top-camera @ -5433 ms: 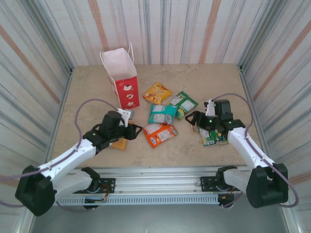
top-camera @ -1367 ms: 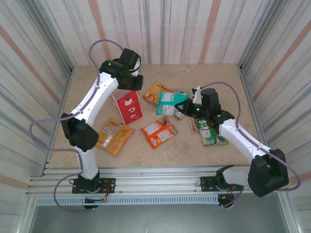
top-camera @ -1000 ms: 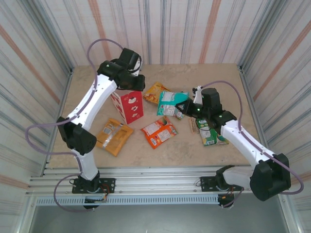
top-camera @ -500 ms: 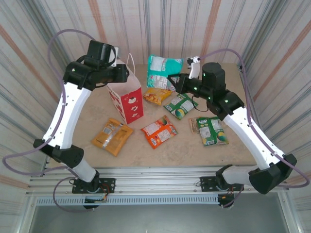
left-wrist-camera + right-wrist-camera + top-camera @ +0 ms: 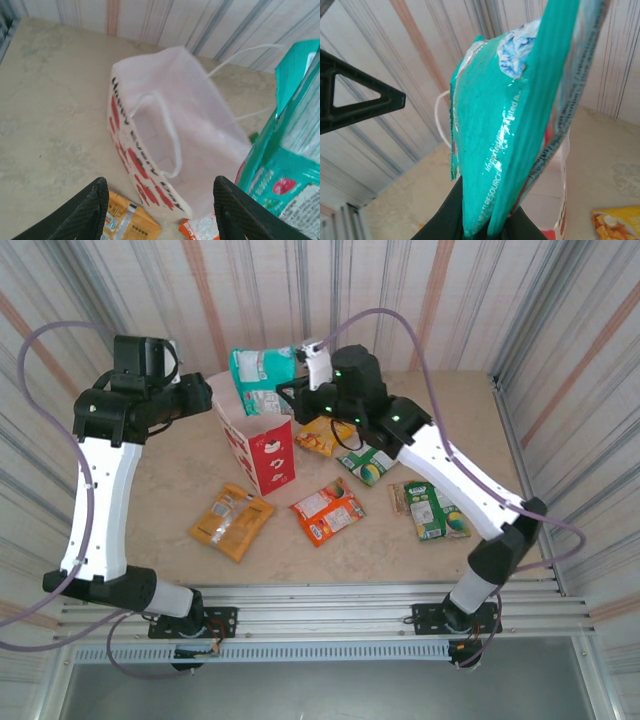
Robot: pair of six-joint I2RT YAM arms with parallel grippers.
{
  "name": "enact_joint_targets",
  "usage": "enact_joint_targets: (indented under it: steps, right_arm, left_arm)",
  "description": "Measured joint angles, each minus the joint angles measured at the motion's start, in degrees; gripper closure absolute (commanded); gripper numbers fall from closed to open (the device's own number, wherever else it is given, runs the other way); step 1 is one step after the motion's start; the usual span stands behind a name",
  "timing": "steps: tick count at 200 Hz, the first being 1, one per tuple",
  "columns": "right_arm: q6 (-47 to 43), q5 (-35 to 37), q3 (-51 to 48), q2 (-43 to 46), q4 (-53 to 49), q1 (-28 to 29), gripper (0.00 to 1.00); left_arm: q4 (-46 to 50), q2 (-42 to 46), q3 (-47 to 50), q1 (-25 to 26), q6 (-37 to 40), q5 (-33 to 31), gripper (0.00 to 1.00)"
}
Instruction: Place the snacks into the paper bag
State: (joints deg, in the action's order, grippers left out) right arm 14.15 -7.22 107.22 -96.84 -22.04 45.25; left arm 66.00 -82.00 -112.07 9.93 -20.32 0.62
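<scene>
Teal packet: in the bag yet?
Out: the shiny teal packet is held aloft near the open mouth of the white-and-red paper bag, pinched in the right gripper.

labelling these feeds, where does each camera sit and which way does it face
Top external: above and behind the bases, looking down at the table, left gripper, right gripper, paper bag, teal packet.
Left wrist: looking down into the bag's mouth; own open fingers at the bottom.
Right wrist: looks along its fingers, shut on the packet.
Top and left wrist share the bag; all three show the packet.
</scene>
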Motion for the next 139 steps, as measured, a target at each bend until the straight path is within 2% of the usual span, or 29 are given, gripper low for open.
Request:
enact_joint_targets:
  steps: [43,58,72,107,139]
  right_arm:
    - [-2.54,4.96,10.62,-10.23,-5.40,0.37,0.88]
    - [-2.89,5.68,12.74,-12.50,-6.45,0.37,0.88]
    - [-3.10,5.68,14.38,-14.36,-7.15,0.37,0.87]
    - [-3.13,5.14,18.71,-19.02,-8.13,0.39,0.87]
    - [-3.10,4.15,21.66,-22.73,-9.77,0.37,0.78]
  left_arm:
    - [-2.10,-2.38,5.05,-1.42,-0.98,6.03,0.41]
    - [-3.39,-3.41,5.25,-1.77,-0.98,7.52,0.45]
    - [-4.46,-4.20,5.35,-2.23,-0.98,8.28,0.53]
    - [-7.23,-5.16,6.51,-2.71,-0.96,8.92,0.81]
    - [-9.16,-5.46,7.61,-2.82,-0.31,9.46,1.00]
